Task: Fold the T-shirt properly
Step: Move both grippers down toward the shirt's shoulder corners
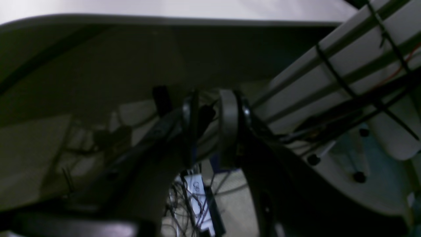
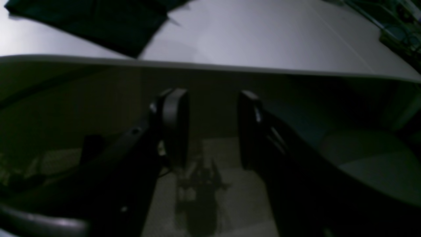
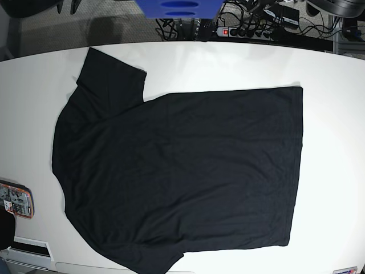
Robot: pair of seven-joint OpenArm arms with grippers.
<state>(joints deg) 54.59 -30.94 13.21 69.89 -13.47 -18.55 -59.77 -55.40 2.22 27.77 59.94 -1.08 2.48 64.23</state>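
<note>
Nearest the lens, the right claw (image 2: pixel 213 128) gapes empty below the white bench (image 3: pixel 331 85) edge, the left claw (image 1: pixel 210 126) nearly closed on nothing, while the large black cloth T-shirt (image 3: pixel 177 171) lies spread flat, unfolded; next, I judge, a claw must reach a hem.

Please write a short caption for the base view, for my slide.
Black T-shirt spread flat and unfolded on a white table, both arms partly in view at the top corners.

Lab, cable tangle (image 3: pixel 268 23), power strip (image 3: pixel 227 31)
</note>
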